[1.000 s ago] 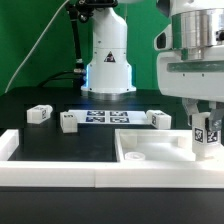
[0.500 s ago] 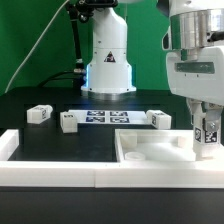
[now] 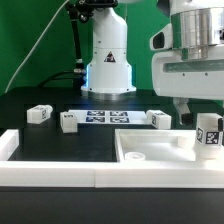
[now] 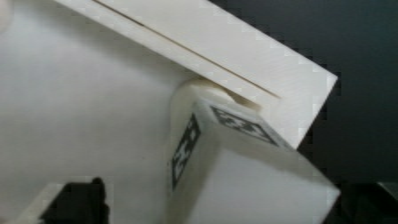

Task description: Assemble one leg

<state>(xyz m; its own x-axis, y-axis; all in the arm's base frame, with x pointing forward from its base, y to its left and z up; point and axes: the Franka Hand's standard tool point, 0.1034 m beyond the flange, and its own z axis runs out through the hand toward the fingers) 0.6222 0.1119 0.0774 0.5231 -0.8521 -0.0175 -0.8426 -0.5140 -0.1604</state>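
Note:
A leg point(image 3: 208, 135), a small white block with a black-and-white tag, stands upright in the corner of the big white panel point(image 3: 150, 148) at the exterior view's right. My gripper point(image 3: 204, 108) hangs just above it, open, with the fingers clear of it. In the wrist view the leg point(image 4: 240, 150) fills the middle, against the panel's raised rim point(image 4: 214, 50). The dark fingertips point(image 4: 80, 200) stand wide apart on either side of it, around my gripper's middle point(image 4: 231, 205).
Three more legs lie on the black table: two at the exterior view's left point(image 3: 39, 114) point(image 3: 68, 122), one right of the marker board point(image 3: 160, 119). The marker board point(image 3: 110, 117) lies mid-table. A white rail point(image 3: 50, 172) runs along the front. The arm's base point(image 3: 108, 60) stands behind.
My gripper has let go of the leg. The leg stays standing in the panel's corner.

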